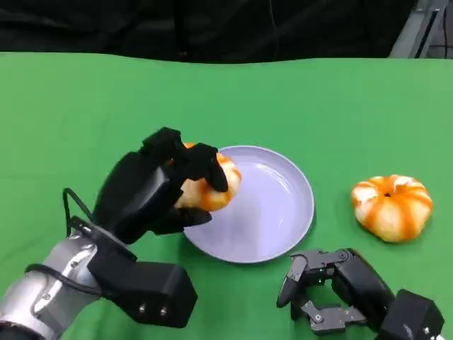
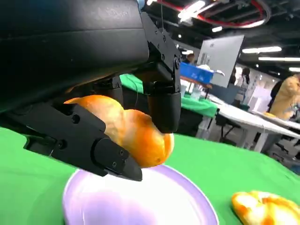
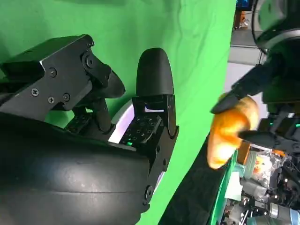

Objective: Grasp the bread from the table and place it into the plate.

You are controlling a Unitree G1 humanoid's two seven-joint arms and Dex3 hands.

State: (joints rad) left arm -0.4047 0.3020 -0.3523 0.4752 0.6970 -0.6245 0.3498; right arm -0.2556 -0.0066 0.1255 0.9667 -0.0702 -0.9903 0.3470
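One plate (image 1: 283,212), lavender, nothing lying in it; the left hand (image 1: 152,188) grips a bread (image 1: 212,185) just above its near-left rim, apparently clear of the surface per the left wrist view, though contact is hard to rule out. Two breads total: the second bread (image 1: 391,205) sits on the green counter (image 1: 85,106), beyond the right hand (image 1: 329,287) and off to its right. Right hand low over the counter just in front of the plate, fingers curled in, holding nothing. Left forearm angles in from the lower left.
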